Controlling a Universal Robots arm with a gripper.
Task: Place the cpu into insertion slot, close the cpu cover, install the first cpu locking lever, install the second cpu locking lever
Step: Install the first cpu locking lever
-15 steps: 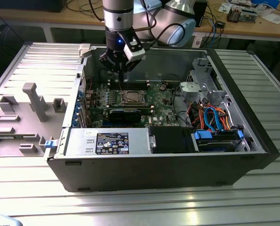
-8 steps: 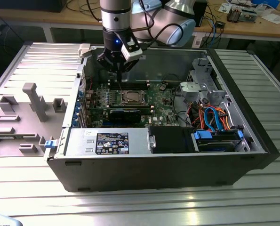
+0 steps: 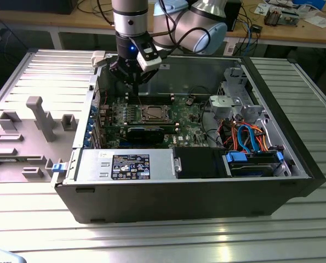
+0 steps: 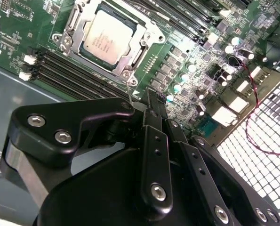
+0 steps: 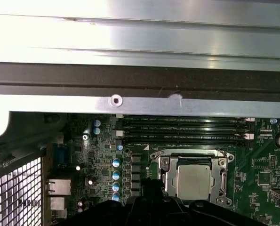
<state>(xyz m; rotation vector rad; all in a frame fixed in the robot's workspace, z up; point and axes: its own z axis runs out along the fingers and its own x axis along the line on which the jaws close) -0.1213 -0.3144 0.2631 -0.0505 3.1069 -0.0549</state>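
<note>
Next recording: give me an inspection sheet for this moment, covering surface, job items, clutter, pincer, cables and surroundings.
Surface: ribbed metal table carrying an open computer case.
Job's things: the cpu lies in the insertion slot on the green motherboard; the cpu cover frames it, lying flat around the chip in both wrist views. Locking levers: cannot tell their state.
Clutter: grey fixture blocks on the table at the exterior view's left.
Pincer: pincer shut, holding nothing, above the board beside the socket.
Cables: orange and blue cables by the drive bay; thin red wire over the board.
Surroundings: wooden bench behind, strewn with cables and parts.
</note>
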